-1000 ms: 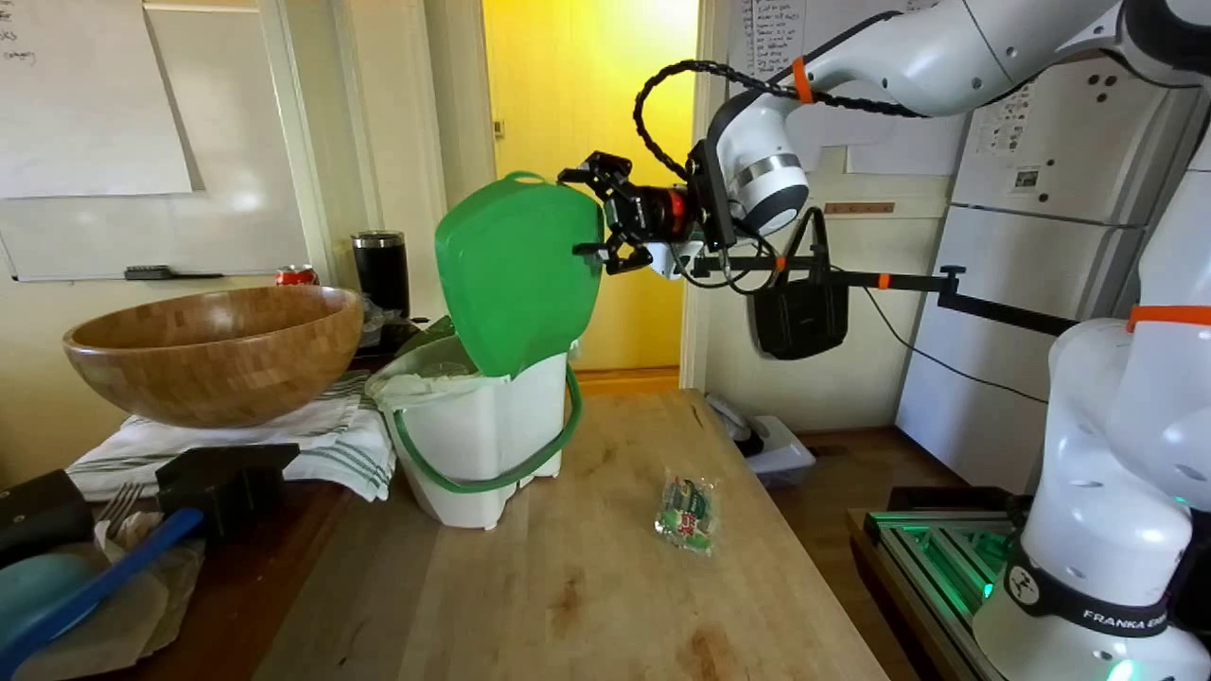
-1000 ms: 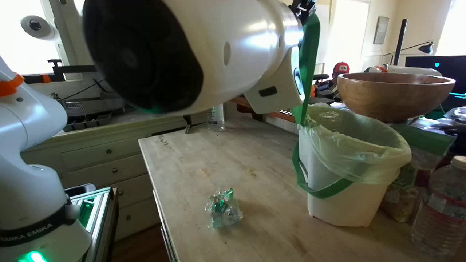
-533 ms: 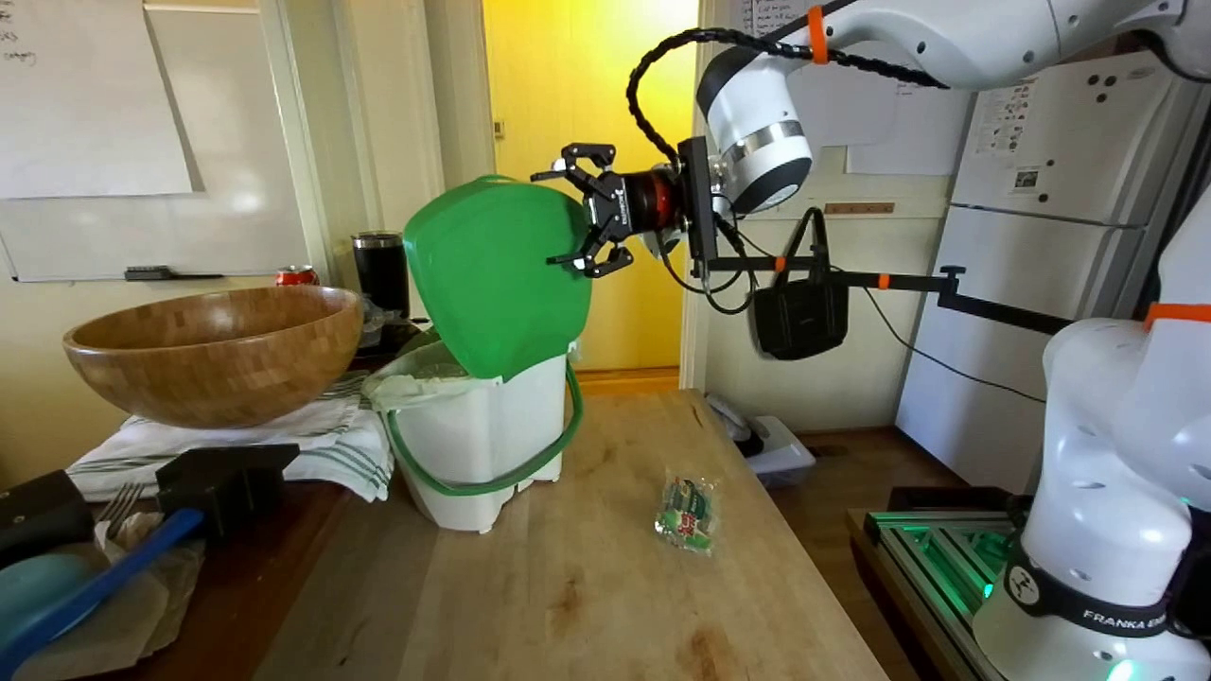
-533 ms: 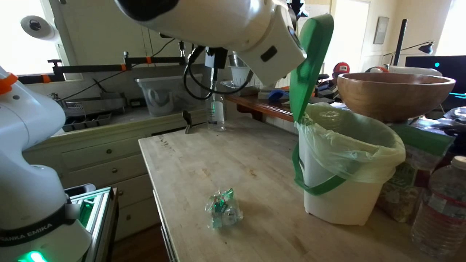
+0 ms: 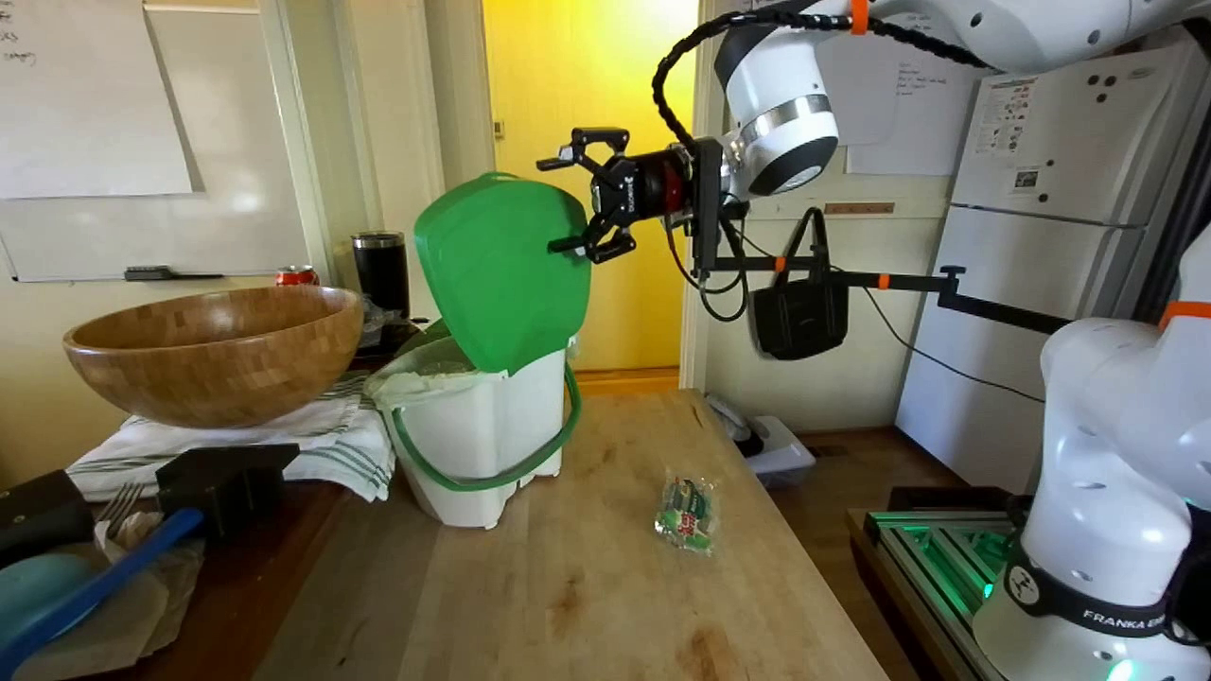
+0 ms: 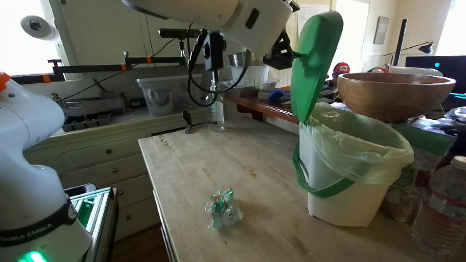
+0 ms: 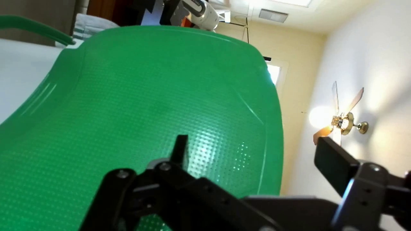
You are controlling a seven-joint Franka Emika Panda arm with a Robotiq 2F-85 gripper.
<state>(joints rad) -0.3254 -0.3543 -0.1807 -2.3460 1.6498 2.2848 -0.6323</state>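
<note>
I have the hand (image 5: 553, 204) spread wide, grasping nothing, at the back of the green lid (image 5: 501, 274); contact unclear. Lid stands raised on the white bin (image 5: 464, 435). Clear packet (image 5: 688, 514) lies apart on the wooden surface (image 5: 605, 596).

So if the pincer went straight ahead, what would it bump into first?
Probably the green lid: in the wrist view, one finger of the open pincer shows in front of it, the other past its edge. I can't tell whether finger and lid touch.
</note>
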